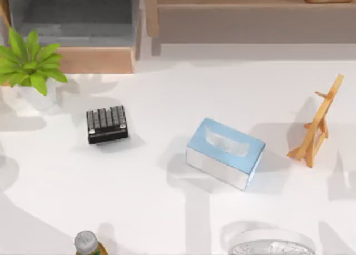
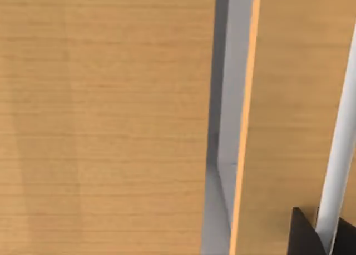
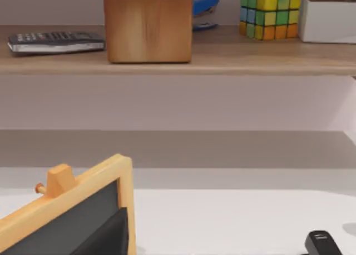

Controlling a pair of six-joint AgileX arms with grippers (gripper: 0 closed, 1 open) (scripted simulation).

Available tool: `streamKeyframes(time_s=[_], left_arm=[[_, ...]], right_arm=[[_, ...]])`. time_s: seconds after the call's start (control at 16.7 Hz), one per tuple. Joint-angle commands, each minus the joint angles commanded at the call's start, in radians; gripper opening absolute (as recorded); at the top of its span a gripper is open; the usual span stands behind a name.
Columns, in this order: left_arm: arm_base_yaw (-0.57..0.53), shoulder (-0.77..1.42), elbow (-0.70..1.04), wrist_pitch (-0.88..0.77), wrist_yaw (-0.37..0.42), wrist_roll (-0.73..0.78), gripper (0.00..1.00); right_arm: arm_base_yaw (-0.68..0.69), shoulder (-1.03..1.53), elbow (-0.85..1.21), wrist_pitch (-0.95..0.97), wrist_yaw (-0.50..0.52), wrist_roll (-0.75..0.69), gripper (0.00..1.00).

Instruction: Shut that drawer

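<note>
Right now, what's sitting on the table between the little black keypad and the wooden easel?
In the top view, the light blue tissue box lies between the black keypad and the wooden easel, nearer the easel, with bare table on either side.

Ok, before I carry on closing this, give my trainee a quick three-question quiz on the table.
1. True or false: the wide grey-walled drawer with a light tan wooden front is already shut.
2. What stands at that front's left end? A) green leafy plant in a white pot B) blue box C) fan
3. Name the thing lying between the black ridged keypad and the small wooden easel.
Key: 1 false, its grey inside shows; 2 A; 3 the light blue tissue box.
</note>
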Motion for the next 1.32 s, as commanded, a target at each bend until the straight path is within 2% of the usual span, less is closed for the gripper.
streamKeyframes(time_s=[0.48,0.96,1.26,1.32], left_arm=[[-0.013,0.02,0.047,-0.028,-0.016,-0.001,0.0],[-0.071,0.131,0.286,-0.156,-0.072,-0.005,0.0],[-0.078,0.143,0.313,-0.171,-0.079,-0.005,0.0],[-0.078,0.143,0.313,-0.171,-0.079,-0.005,0.08]], right_arm=[[0.0,0.0,0.0,0.0,0.0,0.0,1.0],[0.0,0.0,0.0,0.0,0.0,0.0,1.0],[0.0,0.0,0.0,0.0,0.0,0.0,1.0],[0.0,0.0,0.0,0.0,0.0,0.0,1.0]])
